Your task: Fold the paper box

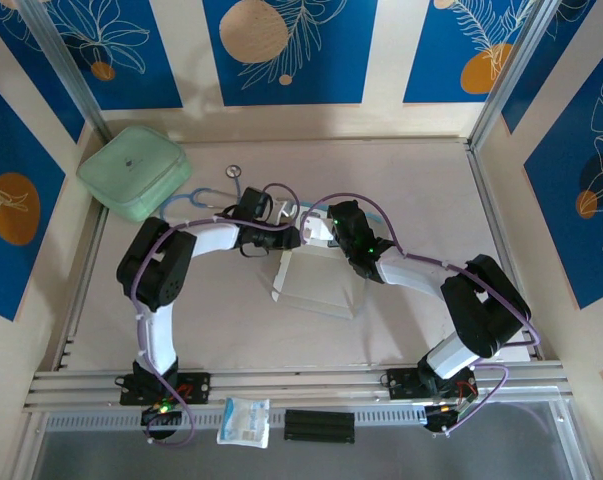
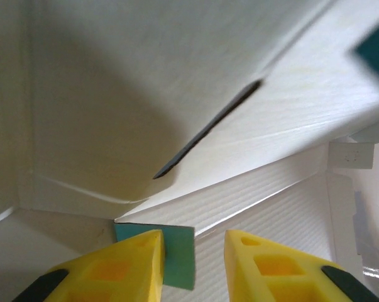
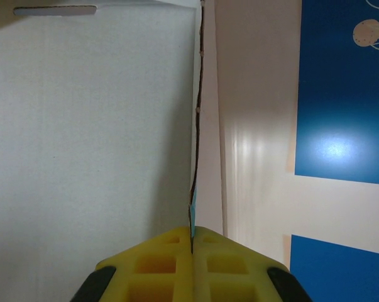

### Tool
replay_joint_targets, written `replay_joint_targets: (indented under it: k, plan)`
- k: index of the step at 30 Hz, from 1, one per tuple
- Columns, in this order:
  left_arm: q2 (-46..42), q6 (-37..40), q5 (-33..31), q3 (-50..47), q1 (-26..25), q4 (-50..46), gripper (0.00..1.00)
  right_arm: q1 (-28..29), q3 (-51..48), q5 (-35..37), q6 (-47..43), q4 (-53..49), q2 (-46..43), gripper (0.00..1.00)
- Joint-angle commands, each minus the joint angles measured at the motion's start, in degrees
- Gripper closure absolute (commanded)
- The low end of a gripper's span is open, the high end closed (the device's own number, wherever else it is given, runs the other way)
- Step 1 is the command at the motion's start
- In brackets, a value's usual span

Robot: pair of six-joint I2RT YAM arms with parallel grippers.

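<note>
The paper box (image 1: pixel 321 285) lies part-folded in the middle of the table, white side up, with a panel standing where the two arms meet. My left gripper (image 1: pixel 281 240) is at its upper left. In the left wrist view the jaws of that gripper (image 2: pixel 194 264) stand apart over the white ribbed inside of the box (image 2: pixel 271 126), and a small light blue flap (image 2: pixel 176 255) rests against the inner face of the left finger. My right gripper (image 3: pixel 192 242) is shut on the thin edge of an upright white panel (image 3: pixel 95 126). It sits at the box's top edge (image 1: pixel 316 235).
A pale green rounded case (image 1: pixel 134 172) sits at the back left, and a stethoscope (image 1: pixel 236 172) lies behind the left arm. A small clear packet (image 1: pixel 244 421) and a black block (image 1: pixel 319 425) rest on the front rail. Blue-patterned walls close in three sides.
</note>
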Motion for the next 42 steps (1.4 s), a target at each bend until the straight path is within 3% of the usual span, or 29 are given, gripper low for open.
replay_joint_targets:
  k: [1,6,12,19,24,27,33,38,42]
  plan:
    - [1.73,-2.37,3.51,-1.39,0.08,2.69,0.69,-0.12,1.05,-0.51,0.98,1.07,0.49,1.0]
    - [-2.17,-2.2,2.57,-4.49,0.16,6.0,0.69,-0.23,0.99,-0.37,0.7,0.99,0.54,1.0]
    - [-14.67,1.37,-4.28,-8.37,1.11,3.25,0.63,-0.46,0.62,0.07,-0.81,1.86,-0.11,1.0]
    - [-28.23,11.93,-18.06,-5.8,3.56,-13.11,0.6,-0.43,0.35,-0.02,-1.93,1.96,-0.58,1.0]
    - [-21.75,21.3,-18.01,7.3,5.49,-28.5,0.59,-0.09,0.81,1.16,-3.8,1.67,0.27,1.0]
    - [-17.01,25.22,-16.06,12.93,6.26,-32.8,0.59,0.44,0.18,1.68,-5.71,3.47,0.49,1.0]
    - [-7.42,29.42,-8.97,21.67,6.67,-36.94,0.57,1.4,0.52,1.05,-5.78,3.75,-0.01,1.0]
    - [-4.49,28.37,-8.5,22.75,6.67,-34.12,0.56,1.68,1.27,0.6,-4.48,2.74,-0.05,1.0]
    - [-2.9,28.07,-8.17,22.71,6.67,-33.74,0.67,1.76,1.79,0.62,-3.65,2.49,0.3,1.0]
